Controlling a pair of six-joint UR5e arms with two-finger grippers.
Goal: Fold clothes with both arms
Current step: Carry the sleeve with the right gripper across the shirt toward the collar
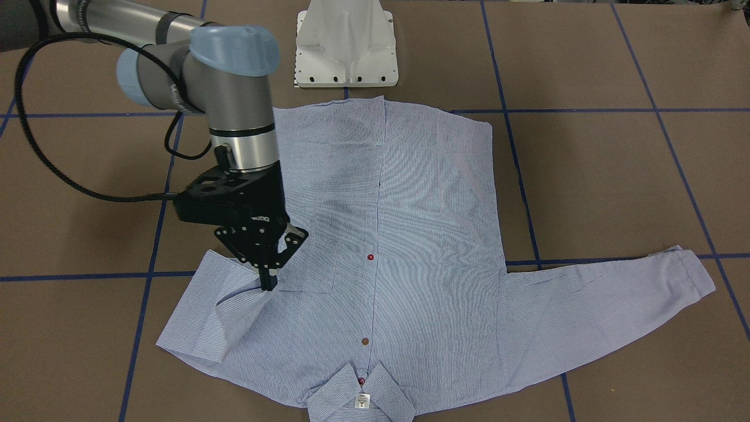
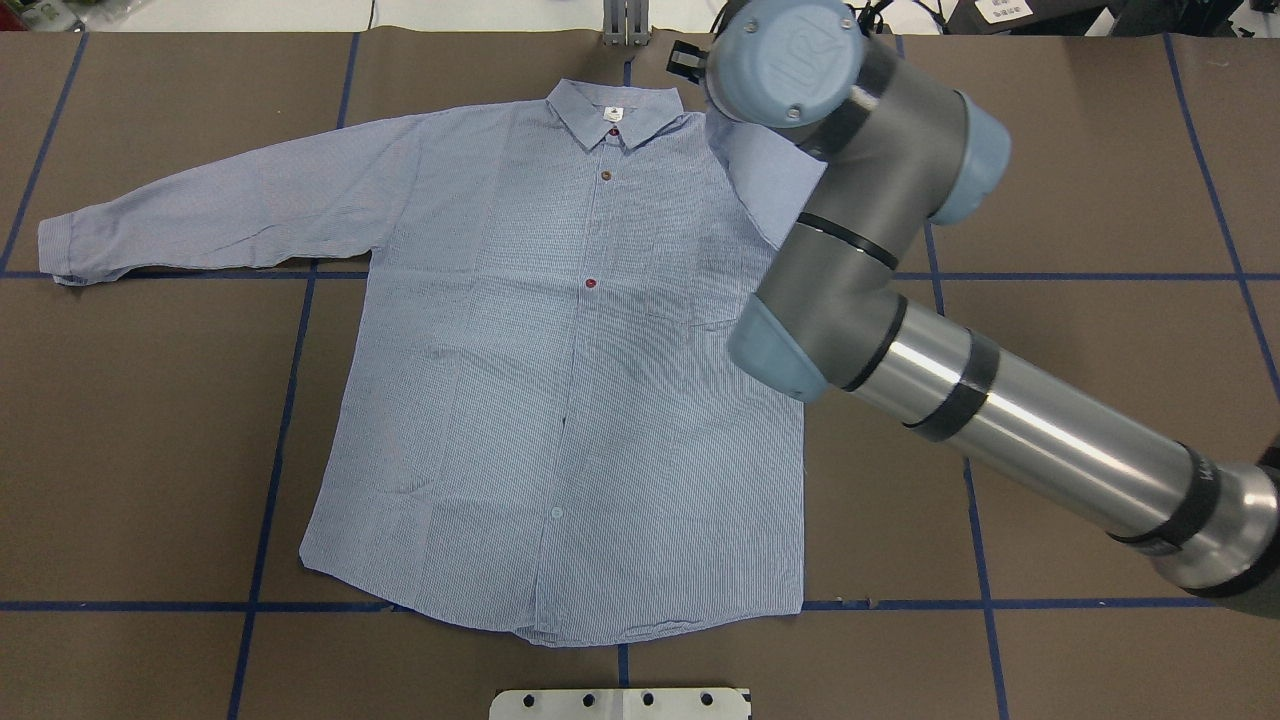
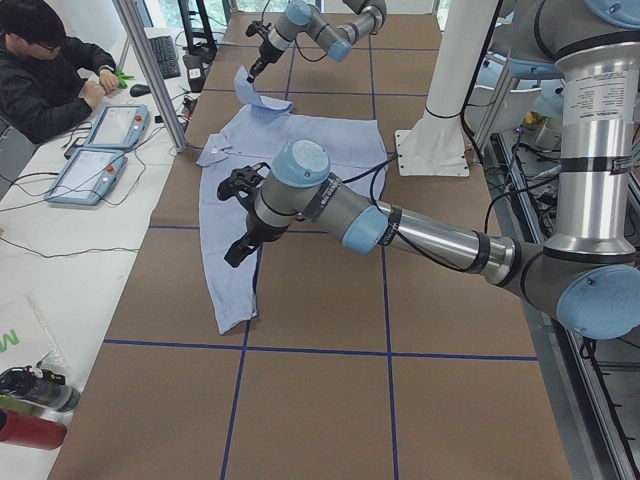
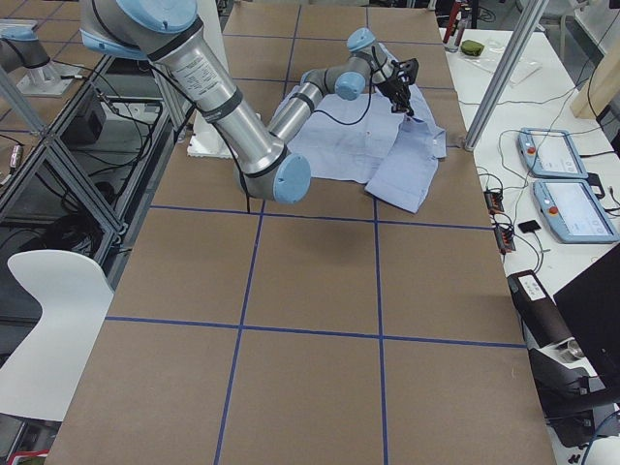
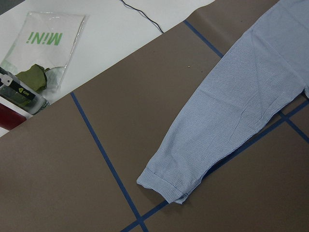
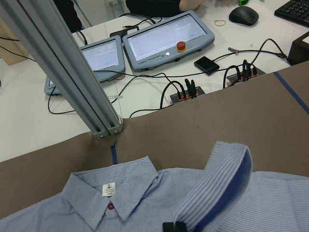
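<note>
One shirt sleeve [image 1: 196, 316] between the tips of the right pincer [image 1: 268, 280]

I see the shirt [image 1: 433, 234] in light blue with fine white stripes, its buttons [image 1: 370, 257] in mixed colours and its collar label [image 1: 363, 401] white. The table [image 1: 615, 187] is brown with a grid of blue lines [image 1: 586, 110]. The right arm [image 1: 234, 99] is silver-grey with light blue caps, the right gripper [image 1: 268, 281] black.

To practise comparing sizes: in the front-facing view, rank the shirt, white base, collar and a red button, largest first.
1. Shirt
2. White base
3. Collar, though the frame edge crops it
4. Red button
</note>
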